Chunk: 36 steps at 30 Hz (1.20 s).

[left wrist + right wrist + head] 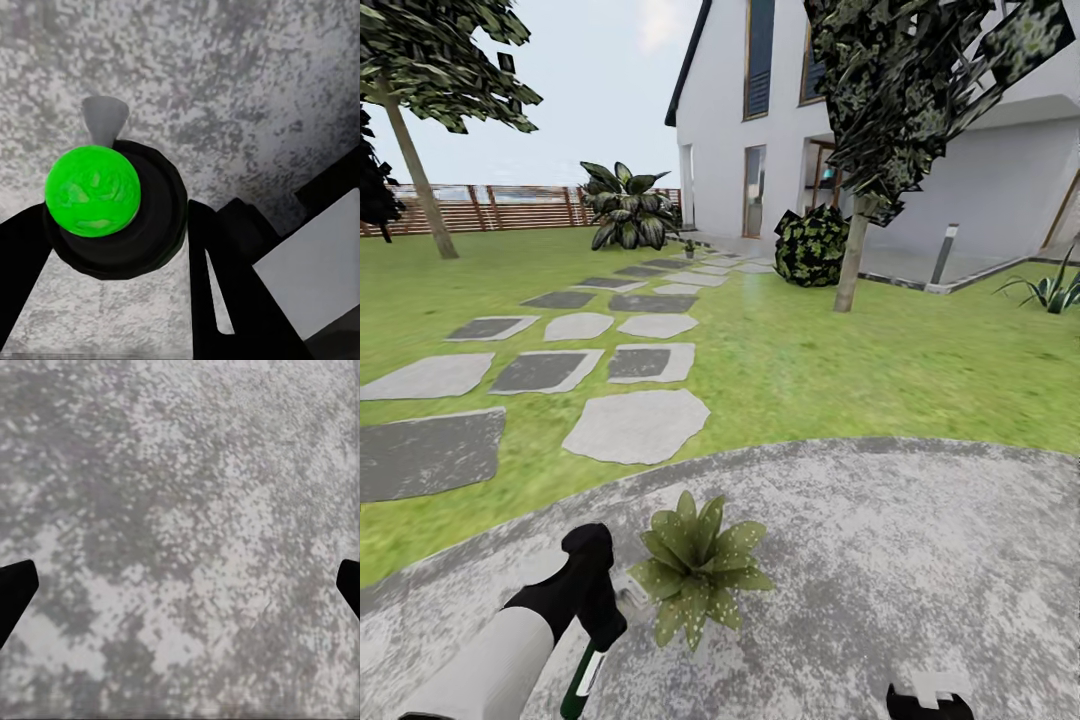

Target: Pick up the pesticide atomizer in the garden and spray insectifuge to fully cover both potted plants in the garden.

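Atomizer in hand: pesticide atomizer (582, 678) clamped in the left tool (600, 625), dark-green body with white label hanging below the black fingers, pale trigger head (630, 597) turned toward the potted plant (698, 565) and almost touching its nearest leaves. Seen in the left wrist view as a bright green disc (93, 192) ringed in black, grey nozzle (105, 120) jutting from it, black fingers (225, 277) closed on either side. So pickup done. Whitish specks of insectifuge (735, 545) scattered over the rosette's leaves, thickest on the leaves away from the nozzle; coverage well begun on this plant, though whether full cannot be told from here. Plant standing on the round grey patio (920, 540), close to the patio's lawn-side edge, stepping stones (638, 424) running off beyond it toward the house. Right tool (180, 592) spread wide over bare paving, fingertips (13, 596) at opposite edges of its wrist view, holding nothing; its dark top peeks up beside the plant, well apart from it. Second potted plant nowhere near this one on the visible paving. Left, as a judgement: finish speckling this rosette if gaps remain, then find the other and spray it too.
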### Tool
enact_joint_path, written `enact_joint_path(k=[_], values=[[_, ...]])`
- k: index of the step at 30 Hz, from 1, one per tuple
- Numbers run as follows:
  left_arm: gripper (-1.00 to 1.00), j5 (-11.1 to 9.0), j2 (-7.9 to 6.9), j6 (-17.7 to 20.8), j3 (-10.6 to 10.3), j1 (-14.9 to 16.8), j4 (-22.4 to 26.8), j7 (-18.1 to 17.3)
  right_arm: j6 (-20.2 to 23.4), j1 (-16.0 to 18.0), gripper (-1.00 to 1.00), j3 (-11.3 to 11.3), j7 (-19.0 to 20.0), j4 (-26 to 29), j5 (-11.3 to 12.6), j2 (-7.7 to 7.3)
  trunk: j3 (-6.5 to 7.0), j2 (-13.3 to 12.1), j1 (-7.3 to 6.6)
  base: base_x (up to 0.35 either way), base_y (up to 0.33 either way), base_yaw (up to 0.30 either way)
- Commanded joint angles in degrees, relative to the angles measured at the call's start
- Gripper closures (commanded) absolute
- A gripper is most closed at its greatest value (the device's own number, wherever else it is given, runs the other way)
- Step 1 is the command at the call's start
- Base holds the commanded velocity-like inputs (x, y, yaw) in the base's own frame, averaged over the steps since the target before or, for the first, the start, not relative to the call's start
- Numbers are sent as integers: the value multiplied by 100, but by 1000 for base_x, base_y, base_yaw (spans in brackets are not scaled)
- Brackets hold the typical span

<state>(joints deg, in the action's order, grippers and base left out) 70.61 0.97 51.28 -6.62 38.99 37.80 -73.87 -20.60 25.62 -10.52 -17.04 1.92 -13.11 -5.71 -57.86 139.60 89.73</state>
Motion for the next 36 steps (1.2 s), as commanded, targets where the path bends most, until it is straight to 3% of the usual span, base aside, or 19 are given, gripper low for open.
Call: enact_joint_path(k=[1, 2, 4, 6, 11, 20, 29, 30, 31, 34, 35, 36], values=[[100, 49, -49, 49, 3, 20, 7, -40, -18, 4, -100, -47, -18, -8, -60, 0, -5, 2, -4, -104, 34, -1], [100, 49, -139, 54, 8, 44, 8, 11, -20, 4, -100, -47, -18, -8, -60, 0, -5, 2, -4, -43, 14, 0], [100, 49, -185, 57, 7, 55, 8, 48, -19, 4, -100, -47, -18, -8, -60, 0, -5, 2, -4, -18, 6, 0], [100, 49, -178, 51, 7, 18, 8, 97, -21, 4, -100, -47, -18, -8, -60, 0, -5, 2, -4, -5, 2, 0], [100, -33, -203, 42, 43, -24, -5, 636, -22, 3, -100, -47, -12, -15, -65, -5, -5, 2, -4, 0, 0, 0], [100, -43, -216, 43, 42, -51, -23, 698, -23, 4, -100, -47, -9, -16, -69, -17, -5, 2, -4, 150, 115, 0], [100, -188, -165, -12, 400, -72, -7, 712, -23, 4, -100, -35, 31, -10, -84, 10, -5, 2, -4, -85, 11, 0], [100, -358, -159, -65, 523, -70, -4, 720, -23, 4, -100, -14, 43, 6, -120, 27, -5, 2, -4, -311, 0, 0], [100, -656, -167, -321, 672, -68, -4, 791, -23, 4, -100, 57, 85, 24, -217, 39, -5, 2, -4, -325, 0, 0], [100, -1639, -222, -1984, 987, -229, -175, 1369, -30, 4, -100, 649, 583, 457, -853, 32, -5, 2, -4, -333, 0, 0], [100, -1787, -228, -2321, 1016, -332, -193, 1505, -31, 4, -100, 752, 775, 596, -976, 19, -5, 2, -4, -335, 0, 0], [100, -1960, -237, -2909, 1046, -517, -216, 1770, -31, 4, -100, 868, 1302, 854, -1164, 3, -5, 2, -4, -335, 0, 0]])
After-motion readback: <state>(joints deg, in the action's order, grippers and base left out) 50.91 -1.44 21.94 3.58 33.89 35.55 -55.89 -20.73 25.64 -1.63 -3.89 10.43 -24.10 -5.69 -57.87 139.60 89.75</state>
